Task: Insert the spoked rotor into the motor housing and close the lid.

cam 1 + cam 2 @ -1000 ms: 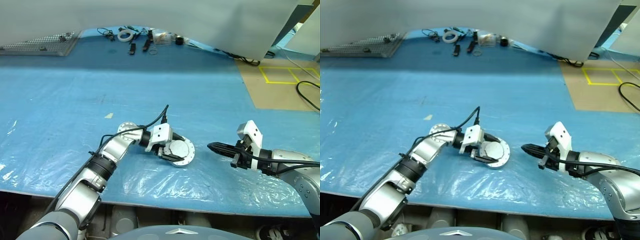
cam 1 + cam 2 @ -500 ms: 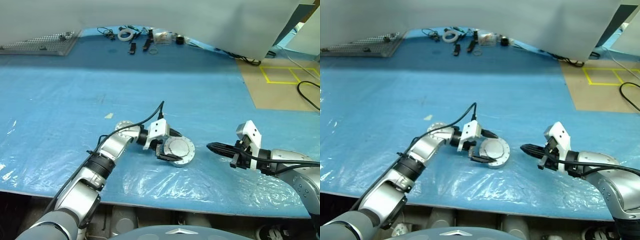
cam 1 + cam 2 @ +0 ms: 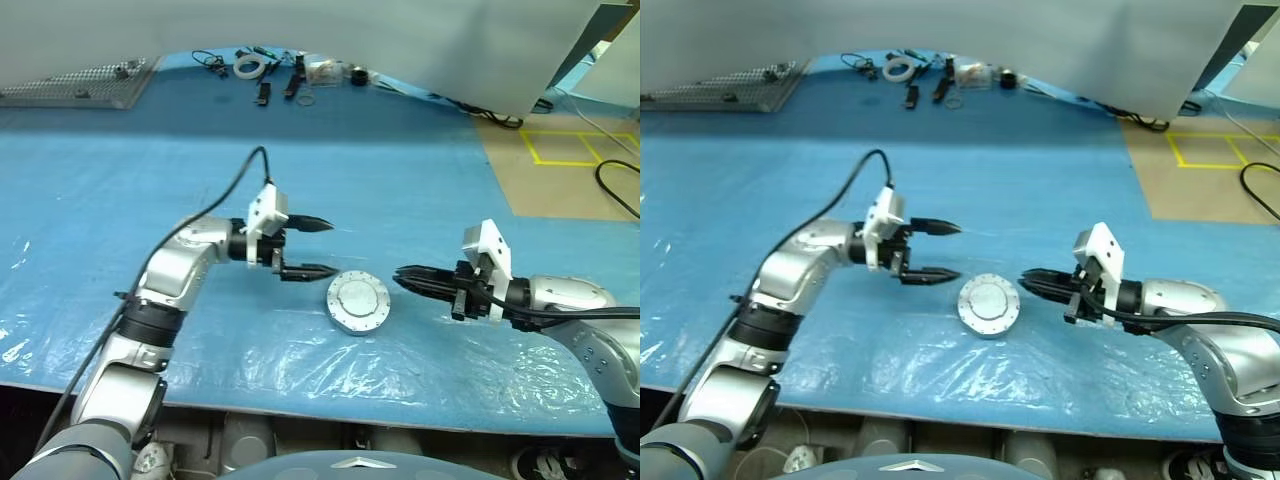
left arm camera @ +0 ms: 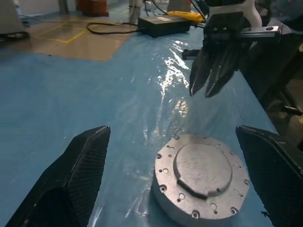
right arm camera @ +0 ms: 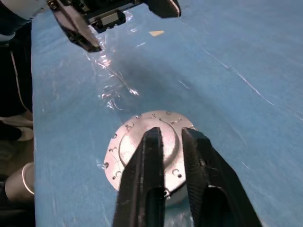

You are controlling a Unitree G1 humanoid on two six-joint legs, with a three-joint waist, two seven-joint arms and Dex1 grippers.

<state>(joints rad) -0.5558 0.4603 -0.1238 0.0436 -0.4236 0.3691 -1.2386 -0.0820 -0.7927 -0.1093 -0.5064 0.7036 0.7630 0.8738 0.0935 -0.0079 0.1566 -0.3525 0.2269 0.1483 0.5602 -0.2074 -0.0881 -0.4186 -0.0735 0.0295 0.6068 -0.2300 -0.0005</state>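
The round silver metal motor housing (image 3: 357,302), capped by its flat plain-silver lid (image 4: 202,165), lies flat on the blue plastic-covered table (image 3: 400,180), its axis upright and its plain face up. Small holes ring its flange, and the raised centre disc has a notch at one edge. It sits between the two grippers, touching neither. The left gripper (image 3: 312,247) hovers just beside it, jaws spread wide and empty. The right gripper (image 3: 415,281) points at it, fingers (image 5: 147,184) slightly parted, holding nothing.
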